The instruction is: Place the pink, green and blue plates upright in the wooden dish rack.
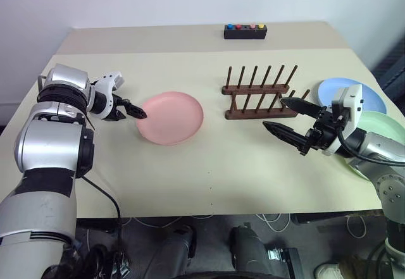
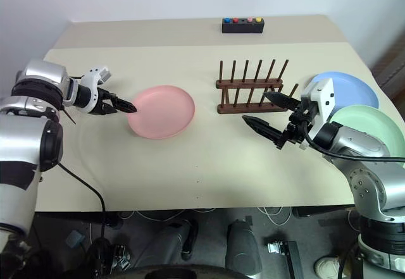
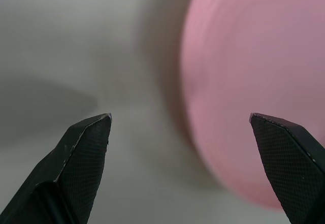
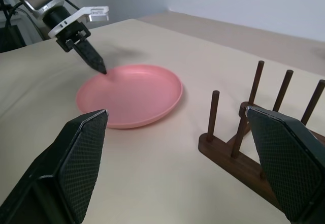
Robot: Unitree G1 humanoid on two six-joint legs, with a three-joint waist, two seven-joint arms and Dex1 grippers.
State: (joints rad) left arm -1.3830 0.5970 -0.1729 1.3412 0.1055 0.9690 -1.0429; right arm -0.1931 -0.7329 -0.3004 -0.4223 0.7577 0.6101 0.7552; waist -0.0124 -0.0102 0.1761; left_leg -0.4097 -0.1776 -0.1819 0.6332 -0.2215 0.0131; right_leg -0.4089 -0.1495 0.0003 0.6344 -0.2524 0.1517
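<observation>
Pink plate [image 1: 172, 117] flat on table [image 1: 209, 171], left of empty wooden dish rack [image 1: 259, 92]. Left gripper [image 1: 134, 109] spread wide at the plate's left rim, maybe touching, hard to tell. Blue plate [image 1: 335, 90] and green plate [image 1: 380, 127] far right. Right gripper [image 1: 288, 117] wide, empty, beside rack.

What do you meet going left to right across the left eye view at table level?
left gripper → pink plate → wooden dish rack → right gripper → blue plate
</observation>
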